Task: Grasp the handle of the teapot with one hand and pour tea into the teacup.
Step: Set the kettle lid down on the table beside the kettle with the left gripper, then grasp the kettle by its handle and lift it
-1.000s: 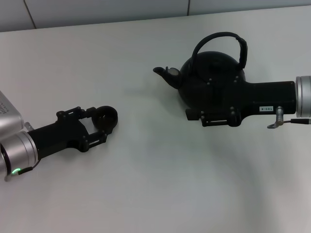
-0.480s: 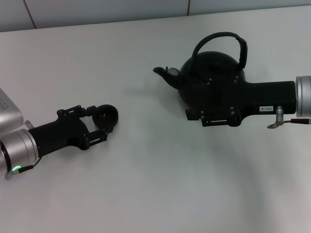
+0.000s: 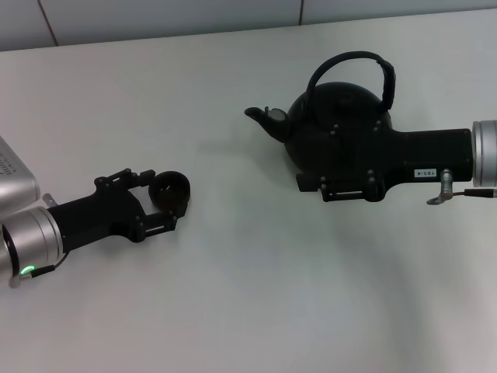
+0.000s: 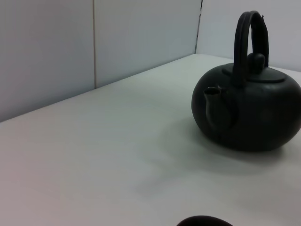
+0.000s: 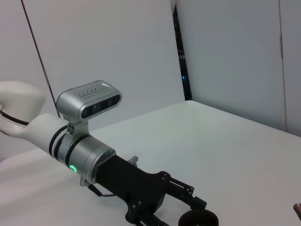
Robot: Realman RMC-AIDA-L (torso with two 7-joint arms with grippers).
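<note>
Your teapot [image 3: 334, 124] sits upright on the white table [image 3: 248, 295], toward the far right of the head view, with its short curved spout [image 3: 260, 116] pointing left, toward the teacup's side. It is a round, matte-black, kettle-shaped pot; the left wrist view shows the small knobbed lid [image 4: 256, 61] seated on top, so you cannot see what is inside. The handle [image 3: 353, 66], a thick black hoop, arches upright over the lid and joins the body at both sides.

The right gripper [image 3: 345, 186] reaches in from the right edge, its black body held well above the table in front of the pot. You cannot tell from any view whether its fingers are apart or together, nor whether they touch the teapot; the handle's arch stands free above it.

The teacup [image 3: 169, 189] is well apart from the teapot, over on the left. It is a tiny dark round bowl without a handle; its inside looks uniformly dark and you cannot make out any liquid there. The left gripper [image 3: 159, 198] comes in from the lower left, and its fingers [image 3: 124, 177] are spread, one on each side of the cup; whether they actually press on it is not clear. In the right wrist view the cup [image 5: 198, 219] shows at the tip of that arm.
</note>
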